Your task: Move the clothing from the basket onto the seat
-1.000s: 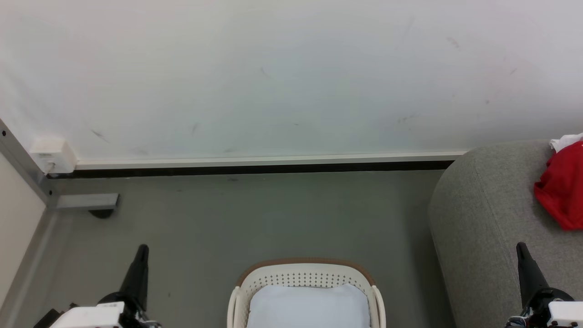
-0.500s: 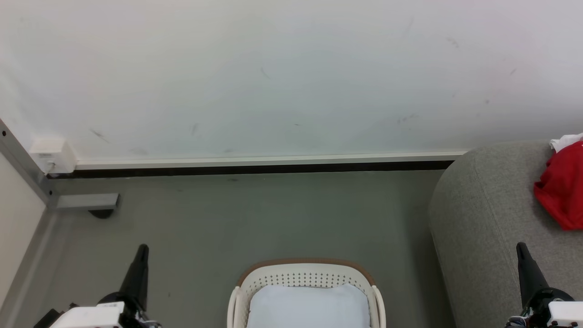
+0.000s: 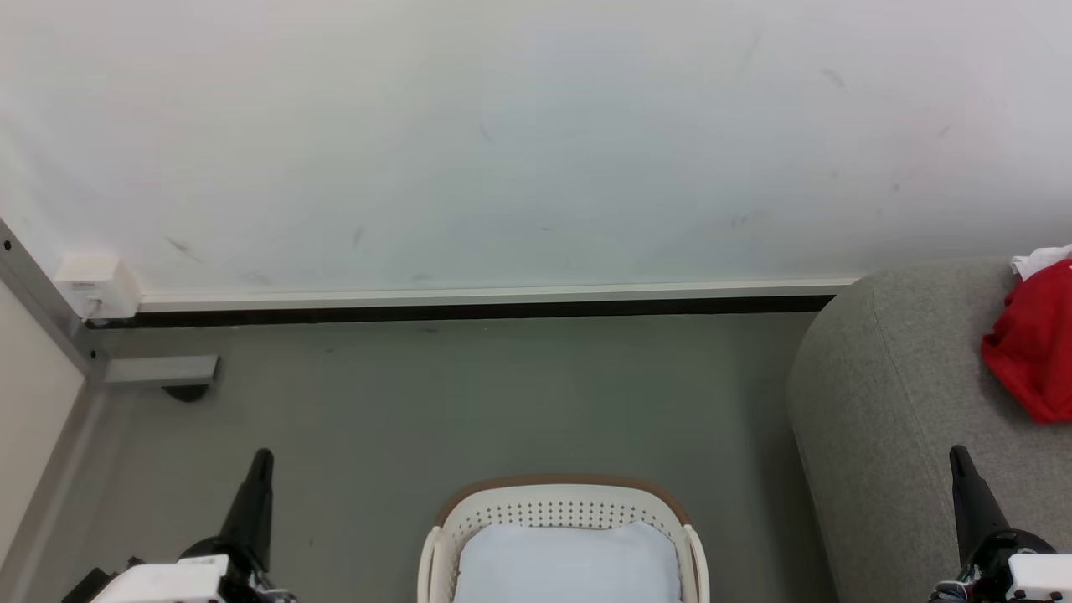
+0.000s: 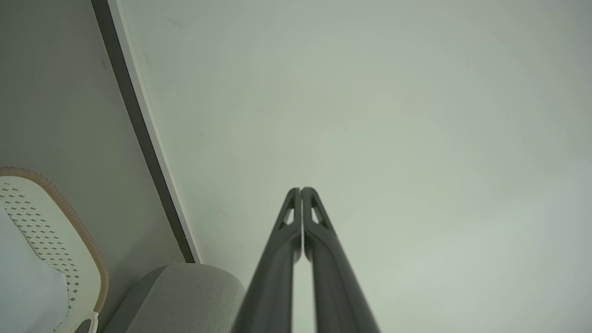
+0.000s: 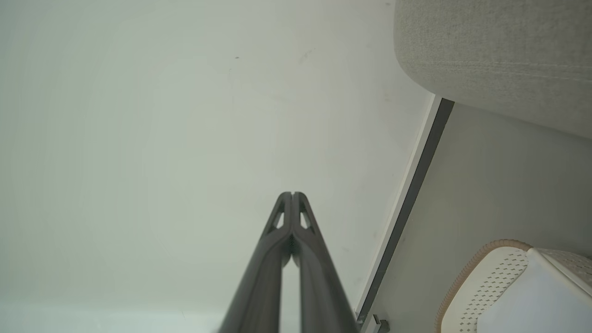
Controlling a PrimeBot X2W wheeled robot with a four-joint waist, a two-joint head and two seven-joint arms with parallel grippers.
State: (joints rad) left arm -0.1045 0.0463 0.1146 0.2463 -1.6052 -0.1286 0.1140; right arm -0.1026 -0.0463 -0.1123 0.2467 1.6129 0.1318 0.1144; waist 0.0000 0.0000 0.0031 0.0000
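Both my hands are empty and clenched. My left gripper [image 3: 261, 459] has its two long dark fingers pressed tip to tip on nothing, and my right gripper [image 3: 957, 452] is closed the same way. Each wrist view shows that pair meeting at the tips with only the pale wall [image 3: 502, 151] beyond.

The red sports jersey with its white fabric part [image 3: 1034, 347] lies bunched on the large grey fabric-upholstered seat [image 3: 888, 394]. It is ahead of my right hand and a little to its right, well apart from the fingertips. The right hand itself hangs over the near part of that seat.

The cream-white perforated plastic basket with the brown top rim [image 3: 561, 483] stands on the grey floor [image 3: 469, 394] between my two hands, to the right of the left one and the left of the right one.

I judge the carrying step to be done — the jersey is on the seat and neither hand holds it. One doubt remains: a smooth pale blue-white layer [image 3: 569, 561] covers the inside of the basket, and I cannot tell whether it is a liner or another garment.

If it is cloth to be moved, the next move calls for a hand to open, swing inward over the rim and dip down to pinch a fold. If not, I only need to keep both hands drawn back — nothing more to grasp.
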